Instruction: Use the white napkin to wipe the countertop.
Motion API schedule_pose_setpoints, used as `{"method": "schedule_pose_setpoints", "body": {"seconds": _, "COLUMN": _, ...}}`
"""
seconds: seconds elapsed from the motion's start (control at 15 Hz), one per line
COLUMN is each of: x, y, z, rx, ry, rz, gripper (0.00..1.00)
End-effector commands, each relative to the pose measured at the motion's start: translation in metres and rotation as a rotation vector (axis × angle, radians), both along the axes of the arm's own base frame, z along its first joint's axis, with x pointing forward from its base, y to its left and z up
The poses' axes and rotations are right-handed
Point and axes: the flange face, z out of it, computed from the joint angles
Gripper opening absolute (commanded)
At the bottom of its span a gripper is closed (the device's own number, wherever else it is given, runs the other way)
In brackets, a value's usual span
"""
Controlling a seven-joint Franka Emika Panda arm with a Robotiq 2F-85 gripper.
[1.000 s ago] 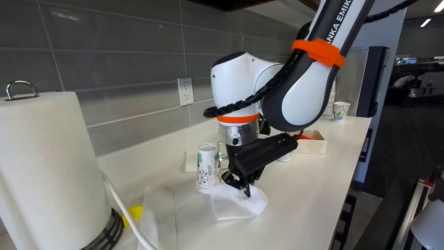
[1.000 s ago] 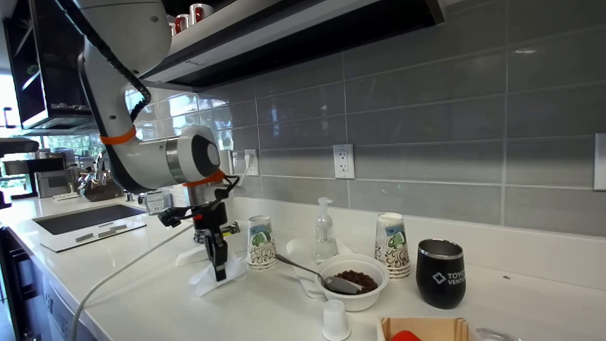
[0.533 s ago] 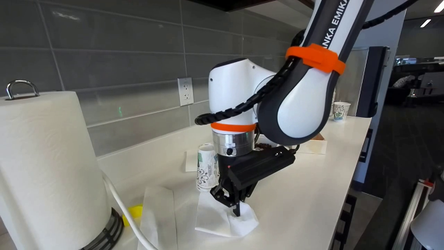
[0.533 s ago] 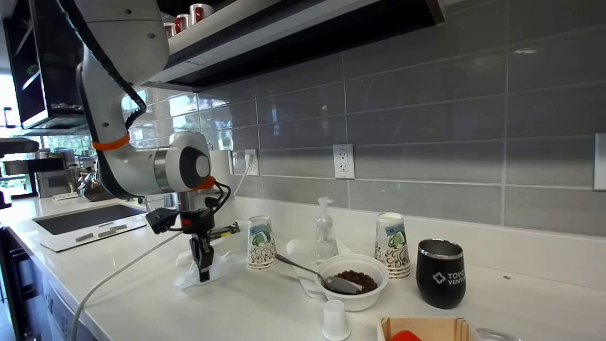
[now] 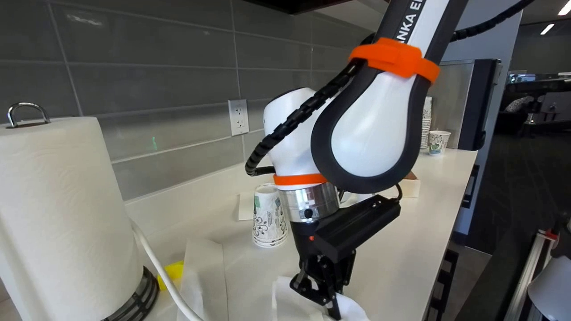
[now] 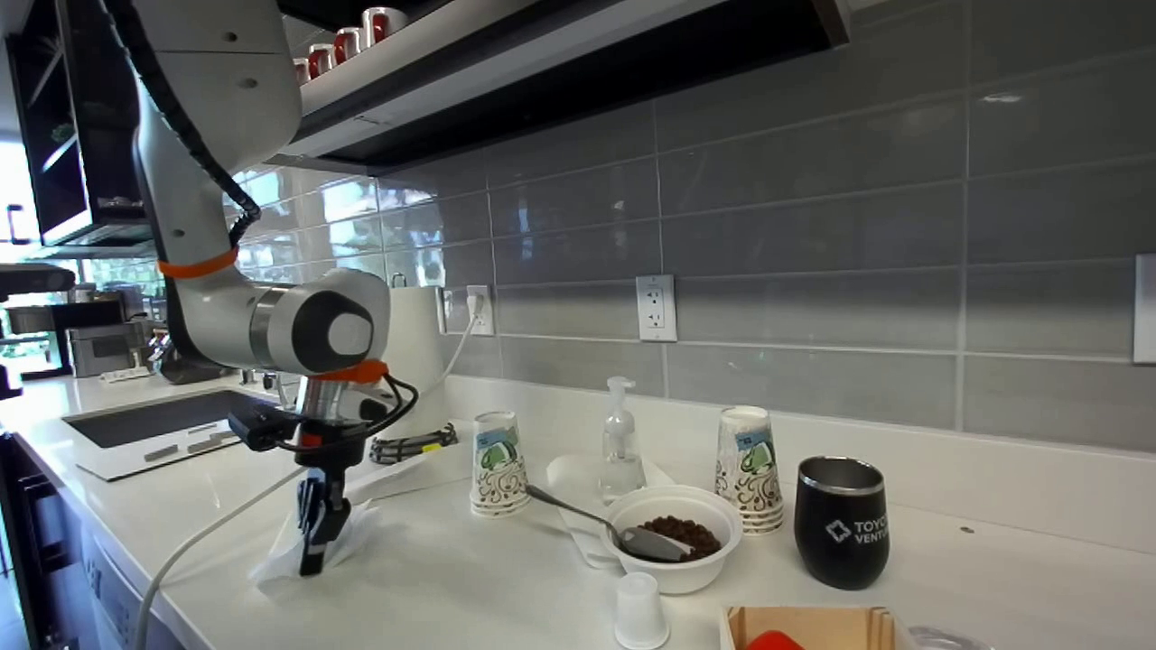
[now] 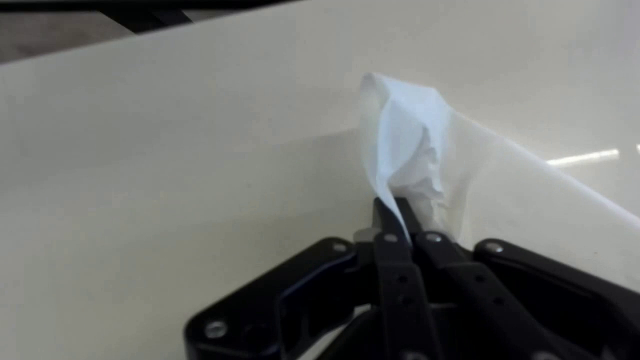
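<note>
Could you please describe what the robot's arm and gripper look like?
The arm is white and rounded with dark trim and white lettering partly reading "ANKA E". It has orange bands, a silver metal collar and a black ribbed cable. The gripper is black, with narrow fingers, angular linkages and silver screw heads.

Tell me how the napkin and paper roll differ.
The napkin is a thin, crumpled sheet; the roll is a thick, upright cylinder. The napkin is pinched in the jaws; the roll stands free of them. The napkin spreads low over the counter; the roll rises well above it. Both look white.
</note>
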Motion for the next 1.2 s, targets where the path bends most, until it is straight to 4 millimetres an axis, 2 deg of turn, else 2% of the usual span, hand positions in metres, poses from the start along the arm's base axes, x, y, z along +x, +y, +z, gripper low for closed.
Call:
{"method": "schedule_pose_setpoints", "body": {"seconds": 0.0, "x": -0.015, "y": -0.037, "z": 0.003, "rx": -0.156, "ry": 0.125, "rz": -0.012, "gripper": 0.00}}
{"method": "schedule_pose_setpoints", "body": {"seconds": 0.2, "x": -0.016, "y": -0.074, "z": 0.001, "rx": -0.333, "ry": 0.169, "rz": -0.047, "gripper": 0.00}}
{"method": "schedule_pose_setpoints", "body": {"seconds": 0.33, "x": -0.009, "y": -0.094, "z": -0.002, "rx": -0.414, "ry": 0.134, "rz": -0.076, "gripper": 0.00}}
{"method": "schedule_pose_setpoints", "body": {"seconds": 0.67, "x": 0.023, "y": -0.121, "z": -0.009, "rx": -0.452, "ry": -0.051, "rz": -0.245, "gripper": 0.00}}
{"method": "schedule_pose_setpoints", "body": {"seconds": 0.93, "x": 0.048, "y": -0.126, "z": -0.011, "rx": -0.422, "ry": -0.174, "rz": -0.375, "gripper": 0.00}}
{"method": "schedule_pose_setpoints", "body": {"seconds": 1.13, "x": 0.059, "y": -0.114, "z": -0.005, "rx": -0.358, "ry": -0.241, "rz": -0.425, "gripper": 0.00}}
